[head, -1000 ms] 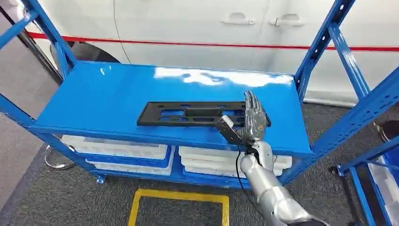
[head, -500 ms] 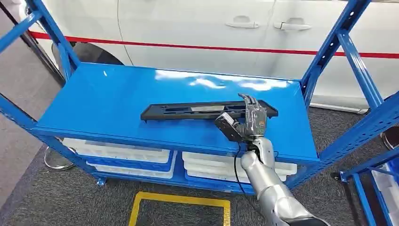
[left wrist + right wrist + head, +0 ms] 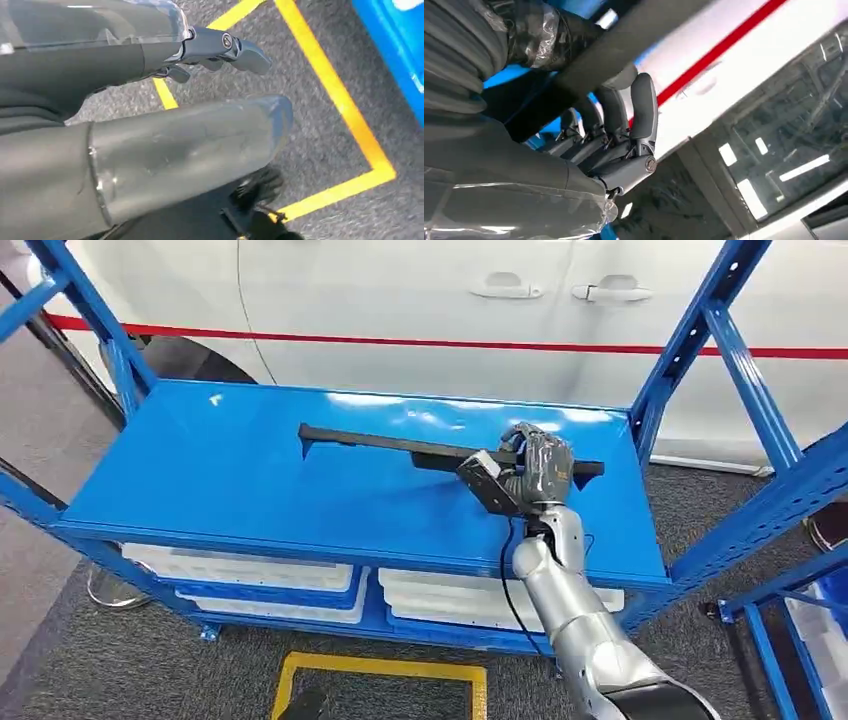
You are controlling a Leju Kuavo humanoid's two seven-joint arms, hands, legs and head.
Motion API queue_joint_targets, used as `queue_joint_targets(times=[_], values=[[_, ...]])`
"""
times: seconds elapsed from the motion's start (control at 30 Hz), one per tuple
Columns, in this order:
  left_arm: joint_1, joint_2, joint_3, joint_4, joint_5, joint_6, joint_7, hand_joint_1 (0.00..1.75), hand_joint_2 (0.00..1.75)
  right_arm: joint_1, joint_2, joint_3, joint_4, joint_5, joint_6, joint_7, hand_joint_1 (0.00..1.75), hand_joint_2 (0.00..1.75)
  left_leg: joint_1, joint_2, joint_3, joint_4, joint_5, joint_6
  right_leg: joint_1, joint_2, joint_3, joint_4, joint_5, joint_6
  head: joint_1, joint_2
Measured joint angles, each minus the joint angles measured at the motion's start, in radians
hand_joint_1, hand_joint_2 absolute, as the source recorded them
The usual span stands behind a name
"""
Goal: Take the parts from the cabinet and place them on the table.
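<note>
- The right hand [image 3: 537, 468], right of centre in the head view, has curled its fingers around the long black part [image 3: 400, 444], which lay flat a second ago and now tilts on edge above the blue shelf [image 3: 200, 480].
- So the lift has begun.
- The left hand [image 3: 220, 47] hangs over the floor, apparently holding nothing.
- The blue uprights [image 3: 690, 340] at right crowd the exit path.

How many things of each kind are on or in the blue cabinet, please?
Black part, held by the right hand above the top shelf: 1
White trays on the lower shelf: at least 2 stacks; exact count not clear
Total: 1 part, plus the trays
</note>
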Motion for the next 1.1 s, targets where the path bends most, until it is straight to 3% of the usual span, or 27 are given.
queue_joint_targets(times=[0.1, 0.17, 0.27, 0.3, 0.33, 0.37, 0.43, 0.47, 0.5, 0.6, 0.67, 0.7, 0.77, 0.8, 0.83, 0.87, 0.97, 1.0, 1.03, 1.1], values=[[0.0, 0.0, 0.003, 0.0, 0.001, 0.013, 0.0, 0.0, 0.0, 0.001, -0.001, 0.005, -0.005, -0.016, 0.0, -0.004, 1.75, 1.75, -0.003, -0.002, -0.003, 0.005, 0.002, 0.015, -0.001, -0.001, 0.002, -0.009, 0.005, 0.016, 0.0, 0.0], [-0.001, -0.002, 0.003, 0.0, 0.005, 0.023, 0.0, 0.0, 0.0, 0.001, -0.004, 0.007, -0.016, -0.03, 0.0, -0.006, 1.75, 1.75, 0.003, -0.002, 0.004, -0.01, 0.011, 0.029, -0.005, -0.003, -0.011, 0.019, -0.019, 0.024, 0.001, 0.0], [-0.004, -0.002, 0.009, 0.0, 0.026, 0.039, -0.007, 0.0, 0.0, 0.01, -0.008, 0.013, -0.036, -0.035, 0.0, -0.031, 1.75, 1.75, -0.001, -0.001, 0.004, -0.009, 0.008, 0.042, -0.005, -0.004, -0.112, 0.227, -0.118, 0.028, 0.0, 0.0], [-0.004, -0.002, 0.014, 0.0, 0.037, 0.042, -0.013, 0.0, 0.0, 0.024, -0.01, 0.013, -0.059, -0.017, 0.0, -0.051, 1.75, 1.75, -0.003, -0.001, 0.004, -0.007, 0.007, 0.045, -0.005, -0.004, -0.139, 0.276, -0.127, 0.028, 0.001, 0.0], [-0.003, -0.002, 0.019, 0.0, 0.045, 0.048, -0.019, 0.0, 0.0, 0.041, -0.011, 0.013, -0.097, 0.002, 0.0, -0.076, 1.75, 1.75, -0.004, -0.002, 0.004, -0.006, 0.005, 0.046, -0.005, -0.004, -0.146, 0.281, -0.113, 0.027, 0.0, 0.0], [-0.002, -0.002, 0.024, 0.0, 0.056, 0.056, -0.027, 0.0, 0.0, 0.051, -0.01, 0.013, -0.131, 0.022, 0.0, -0.099, 1.75, 1.75, -0.005, -0.004, 0.005, -0.003, 0.003, 0.047, -0.005, -0.004, -0.134, 0.247, -0.083, 0.025, 0.0, 0.0], [-0.003, -0.006, 0.035, 0.0, 0.073, 0.077, -0.048, 0.0, 0.0, 0.072, 0.005, 0.014, -0.234, 0.088, 0.0, -0.124, 1.75, 1.75, -0.006, -0.005, 0.007, 0.005, -0.006, 0.044, -0.004, -0.004, -0.065, 0.092, 0.007, 0.014, 0.0, 0.0], [-0.003, -0.008, 0.038, 0.0, 0.074, 0.084, -0.057, 0.0, 0.0, 0.08, 0.011, 0.022, -0.289, 0.103, 0.0, -0.12, 1.75, 1.75, -0.006, -0.005, 0.007, 0.007, -0.01, 0.041, 0.0, -0.003, -0.039, 0.027, 0.022, 0.007, 0.0, 0.0], [-0.004, -0.011, 0.041, 0.0, 0.076, 0.085, -0.063, 0.0, 0.0, 0.084, 0.017, 0.043, -0.341, 0.111, 0.0, -0.105, 1.75, 1.75, -0.013, -0.005, 0.002, 0.013, -0.014, 0.035, 0.006, -0.004, -0.027, 0.01, 0.011, 0.005, 0.0, 0.0], [-0.001, -0.011, 0.05, 0.0, 0.084, 0.086, -0.07, 0.0, 0.0, 0.104, 0.023, 0.125, -0.455, 0.121, 0.0, -0.077, 1.75, 1.75, -0.008, -0.004, 0.005, 0.004, -0.013, 0.022, 0.011, -0.001, -0.027, 0.007, 0.008, -0.001, 0.0, 0.0], [-0.001, -0.011, 0.054, 0.0, 0.09, 0.084, -0.075, 0.0, 0.0, 0.111, 0.032, 0.157, -0.507, 0.125, 0.001, -0.076, 1.75, 1.75, -0.009, -0.003, 0.003, 0.02, -0.033, 0.012, -0.003, -0.003, -0.012, -0.014, 0.014, -0.009, 0.0, 0.0], [-0.002, -0.011, 0.057, 0.0, 0.094, 0.076, -0.079, 0.0, 0.0, 0.112, 0.037, 0.167, -0.526, 0.125, 0.001, -0.079, 1.75, 1.75, -0.009, -0.002, -0.016, 0.063, -0.062, 0.007, -0.004, -0.007, -0.008, -0.016, 0.012, -0.013, -0.001, 0.0], [0.004, -0.011, 0.064, 0.0, 0.106, 0.048, -0.092, 0.0, 0.0, 0.125, 0.045, 0.2, -0.561, 0.121, 0.001, -0.096, 1.75, 1.75, -0.001, -0.002, -0.089, 0.217, -0.13, -0.004, -0.004, -0.01, -0.003, -0.016, 0.009, -0.019, -0.001, 0.0], [0.009, -0.011, 0.067, 0.0, 0.111, 0.04, -0.098, 0.0, 0.0, 0.132, 0.049, 0.223, -0.575, 0.121, 0.001, -0.098, 1.75, 1.75, 0.002, -0.002, -0.121, 0.276, -0.147, -0.009, -0.004, -0.01, -0.002, -0.015, 0.008, -0.02, -0.001, 0.0], [0.015, -0.01, 0.07, 0.0, 0.113, 0.037, -0.102, 0.0, 0.0, 0.138, 0.052, 0.248, -0.587, 0.124, 0.002, -0.098, 1.75, 1.75, 0.005, -0.001, -0.137, 0.298, -0.14, -0.013, -0.005, -0.009, -0.002, -0.015, 0.006, -0.02, -0.001, 0.0], [0.018, -0.008, 0.073, 0.0, 0.114, 0.035, -0.105, 0.0, 1.75, 0.145, 0.053, 0.27, -0.598, 0.13, 0.002, -0.098, 1.75, 1.75, 0.008, -0.001, -0.131, 0.276, -0.113, -0.016, -0.006, -0.007, 0.001, -0.014, 0.005, -0.019, -0.001, 0.0], [0.019, -0.006, 0.077, -0.001, 0.117, 0.032, -0.108, 0.0, 1.75, 0.151, 0.059, 0.309, -0.625, 0.133, 0.002, -0.098, 1.75, 1.75, 0.017, 0.002, -0.024, 0.035, 0.021, -0.019, -0.009, -0.006, 0.009, -0.006, -0.007, -0.008, -0.001, 0.0], [0.017, -0.006, 0.079, -0.001, 0.12, 0.029, -0.105, 0.0, 1.75, 0.15, 0.059, 0.317, -0.632, 0.125, 0.002, -0.098, 1.75, 1.75, 0.01, 0.0, -0.008, 0.01, 0.002, -0.018, -0.002, -0.007, 0.007, -0.003, -0.01, -0.002, -0.001, 0.0], [0.018, -0.006, 0.082, -0.001, 0.124, 0.027, -0.105, 0.0, 1.75, 0.149, 0.059, 0.327, -0.639, 0.116, 0.002, -0.098, 1.75, 1.75, 0.008, -0.002, -0.01, 0.005, 0.006, -0.008, -0.002, -0.007, 0.004, -0.002, -0.009, 0.002, 0.0, 0.0], [0.029, -0.006, 0.086, -0.001, 0.126, 0.018, -0.107, 0.0, 1.75, 0.148, 0.058, 0.354, -0.652, 0.101, 0.002, -0.084, 1.75, 1.75, 0.004, -0.002, -0.012, 0.006, 0.005, 0.001, -0.005, -0.007, 0.007, -0.008, -0.005, 0.01, 0.0, 0.0]])
